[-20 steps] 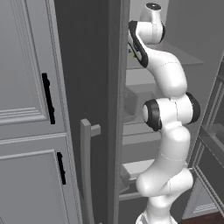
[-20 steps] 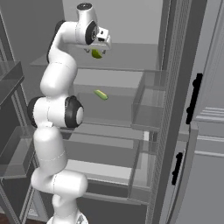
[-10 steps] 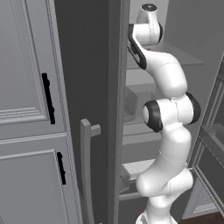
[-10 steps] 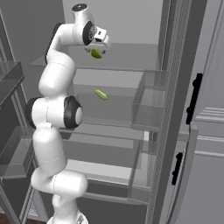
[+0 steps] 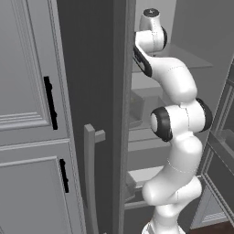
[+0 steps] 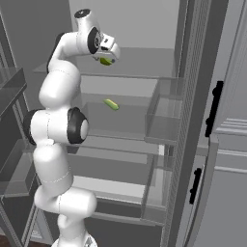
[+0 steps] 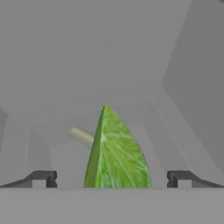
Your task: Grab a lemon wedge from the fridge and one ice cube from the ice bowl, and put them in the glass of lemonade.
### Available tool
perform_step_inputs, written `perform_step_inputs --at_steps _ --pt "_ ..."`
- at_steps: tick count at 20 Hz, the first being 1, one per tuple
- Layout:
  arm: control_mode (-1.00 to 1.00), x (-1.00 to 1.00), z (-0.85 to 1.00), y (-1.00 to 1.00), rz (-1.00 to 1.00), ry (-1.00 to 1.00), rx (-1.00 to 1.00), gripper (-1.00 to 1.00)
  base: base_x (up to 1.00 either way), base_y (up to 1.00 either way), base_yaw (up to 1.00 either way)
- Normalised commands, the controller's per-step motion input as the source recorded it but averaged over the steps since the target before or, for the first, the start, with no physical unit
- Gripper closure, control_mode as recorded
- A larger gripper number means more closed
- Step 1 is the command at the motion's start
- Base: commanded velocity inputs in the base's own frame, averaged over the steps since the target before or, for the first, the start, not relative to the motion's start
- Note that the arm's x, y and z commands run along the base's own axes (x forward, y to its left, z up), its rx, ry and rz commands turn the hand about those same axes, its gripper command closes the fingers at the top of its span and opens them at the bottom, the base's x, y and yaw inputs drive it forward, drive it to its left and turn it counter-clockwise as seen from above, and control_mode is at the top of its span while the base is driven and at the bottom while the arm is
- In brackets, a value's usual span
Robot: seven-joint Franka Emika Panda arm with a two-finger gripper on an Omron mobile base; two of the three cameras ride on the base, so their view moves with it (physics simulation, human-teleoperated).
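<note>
1. The fridge (image 6: 193, 96) stands with its doors swung open, light grey shelves showing inside, and the white arm reaches up into its upper part.
2. In the right base view the pincer (image 6: 109, 57) sits at the level of the top shelf (image 6: 144, 60), pointing in and down toward the shelf.
3. A lemon wedge (image 6: 105, 61) — small, yellow-green — shows right at the pincer's tip in that view, just over the top shelf.
4. In the hand view the same lemon wedge (image 7: 114, 153) stands upright, pointed end up and cut face toward the camera, rising midway between the two dark fingertips (image 7: 43, 178).
5. The fingertips are spread wide, well apart from the wedge on either side, so the pincer is released and grips nothing; whether the wedge rests on the shelf or on something lower cannot be told from these views.
6. A second yellow-green piece (image 6: 111, 104) lies on the next shelf down, tilted, well apart from the pincer; a pale elongated piece (image 7: 81, 136) shows behind the wedge in the hand view.
7. A clear door bin (image 6: 164, 116) sits to the right of the shelves.
8. In the left base view the dark open door (image 5: 105, 114) with its pale bar handle (image 5: 90, 178) stands edge-on beside a lighter panelled cabinet (image 5: 27, 114) with short black handles — the arm's upper links rise behind the door edge.
</note>
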Motion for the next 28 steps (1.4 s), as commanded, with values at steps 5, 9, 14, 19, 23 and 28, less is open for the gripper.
perform_step_inputs --at_steps 5,9,14,19,23,28 --pt "-1.0 0.0 -0.16 0.0 -0.09 0.0 0.0 1.0 0.0 0.0 0.0" --pt "-1.0 0.0 -0.15 0.0 -0.09 0.0 0.0 1.0 0.0 0.0 0.0" --pt "-1.0 0.0 -0.11 0.0 -0.08 0.0 0.0 1.0 0.0 0.0 0.0" --pt "-1.0 -0.01 -0.05 0.0 -0.01 0.0 0.0 1.0 0.0 0.0 0.0" --pt "-1.0 -0.83 -0.47 0.0 0.03 -0.01 -0.01 1.0 0.0 0.0 0.0" --pt "-1.0 -1.0 -0.51 -0.11 0.06 -0.08 -0.01 1.0 0.0 0.0 0.0"
